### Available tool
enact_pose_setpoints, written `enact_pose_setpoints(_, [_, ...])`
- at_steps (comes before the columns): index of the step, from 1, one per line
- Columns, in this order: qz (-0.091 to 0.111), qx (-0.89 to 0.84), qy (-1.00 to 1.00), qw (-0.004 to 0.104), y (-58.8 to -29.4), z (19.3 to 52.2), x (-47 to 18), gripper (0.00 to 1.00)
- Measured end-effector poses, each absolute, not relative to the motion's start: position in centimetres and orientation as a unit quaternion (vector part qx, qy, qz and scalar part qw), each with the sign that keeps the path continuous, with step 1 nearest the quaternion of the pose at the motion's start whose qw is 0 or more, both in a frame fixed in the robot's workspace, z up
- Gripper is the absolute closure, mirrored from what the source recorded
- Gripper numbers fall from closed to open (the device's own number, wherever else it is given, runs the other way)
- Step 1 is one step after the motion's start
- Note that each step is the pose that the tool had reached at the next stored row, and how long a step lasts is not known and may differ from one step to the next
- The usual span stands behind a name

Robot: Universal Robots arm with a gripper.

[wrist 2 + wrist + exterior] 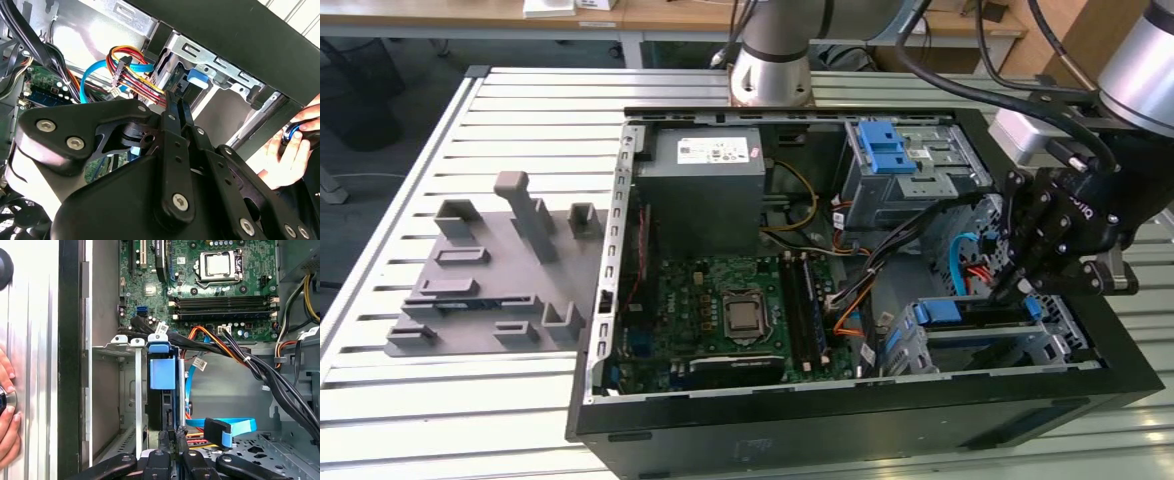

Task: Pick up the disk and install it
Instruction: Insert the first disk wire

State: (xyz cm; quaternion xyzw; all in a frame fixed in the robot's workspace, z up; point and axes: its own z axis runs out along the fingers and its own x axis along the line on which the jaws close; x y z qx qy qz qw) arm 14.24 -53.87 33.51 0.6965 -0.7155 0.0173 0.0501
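Note:
The disk [974, 312] stands on edge in the lower drive bay at the exterior view's right front of the open computer case [854, 425], its blue plastic frame showing on top. In the first wrist view the disk [162, 402] is a dark slab under a blue tab inside the metal bay. My gripper [1014, 288] hangs just above the bay. Its fingers are shut, and their tips [172, 436] are at the disk's near end. Whether they touch it I cannot tell. In the second wrist view the shut gripper [172, 97] points toward the bay's blue tab [197, 77].
Red, orange and blue cables [220, 430] run beside the bay. The motherboard [734, 310], a grey power supply [707, 175] and an upper cage with a blue latch [907, 155] fill the case. A grey fixture [494, 270] lies on the table. A person's hand [292, 150] is outside the case wall.

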Motion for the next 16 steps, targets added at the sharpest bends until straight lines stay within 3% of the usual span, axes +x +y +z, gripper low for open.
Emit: enact_pose_setpoints(16, [0.014, 0.691, -0.721, 0.050, -53.92, 33.29, 14.43, 0.84])
